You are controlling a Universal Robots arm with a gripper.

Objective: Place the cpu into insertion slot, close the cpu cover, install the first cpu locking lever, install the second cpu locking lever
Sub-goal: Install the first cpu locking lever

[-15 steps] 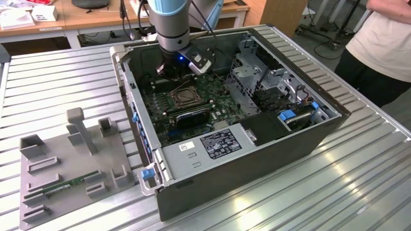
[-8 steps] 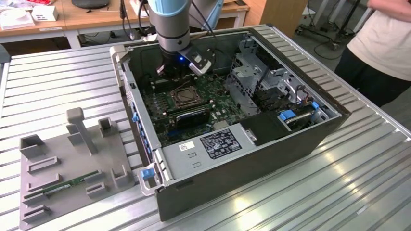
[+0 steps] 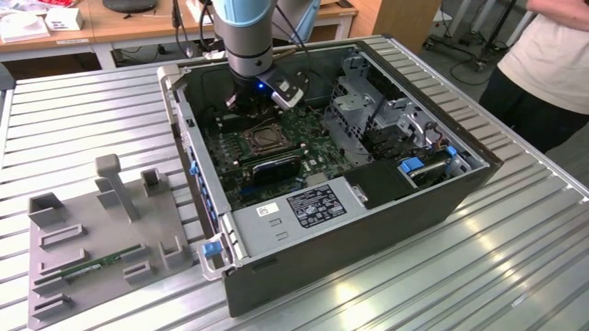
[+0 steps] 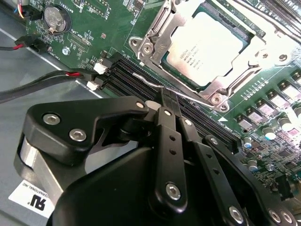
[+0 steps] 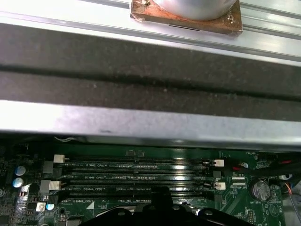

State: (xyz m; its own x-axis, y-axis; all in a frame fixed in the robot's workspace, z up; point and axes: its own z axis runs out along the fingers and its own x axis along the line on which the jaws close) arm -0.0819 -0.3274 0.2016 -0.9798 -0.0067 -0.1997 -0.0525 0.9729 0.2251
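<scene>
- My gripper [image 4: 168, 96] is clenched, with the two fingers pressed together and nothing between them. Their shared tip sits right on the thin wire locking lever [image 4: 146, 79], as far as I can judge.
- Just past my fingertips the cpu [image 4: 207, 47] lies flat in the insertion slot [image 3: 263, 138]. The cpu cover [image 4: 155, 35] is down around it, and the silvery top shows through its window.
- Placing and covering look done, so I judge the step in hand is a lever. I cannot tell whether it is the first or the second.
- Seating this lever calls for a firm, steady push down along the socket edge. The wire is thin and springy, so it could slip off my tip.
- Directly under my fingers run the long black memory slots [image 5: 136, 179], which I must not scrape.
- Around them is the green motherboard [image 4: 94, 28], with a coin cell battery [image 4: 56, 19] farther off to the side.
- All this lies inside the open computer case [image 3: 304, 241], whose walls stand close around my wrist.
- The case rests on a slatted metal table [image 3: 92, 117]. Well away from my hand is a grey fixture tray [image 3: 101, 207] holding a memory stick [image 3: 101, 263].
- A person [image 3: 552, 55] stands beyond the case at the exterior view's right.
</scene>
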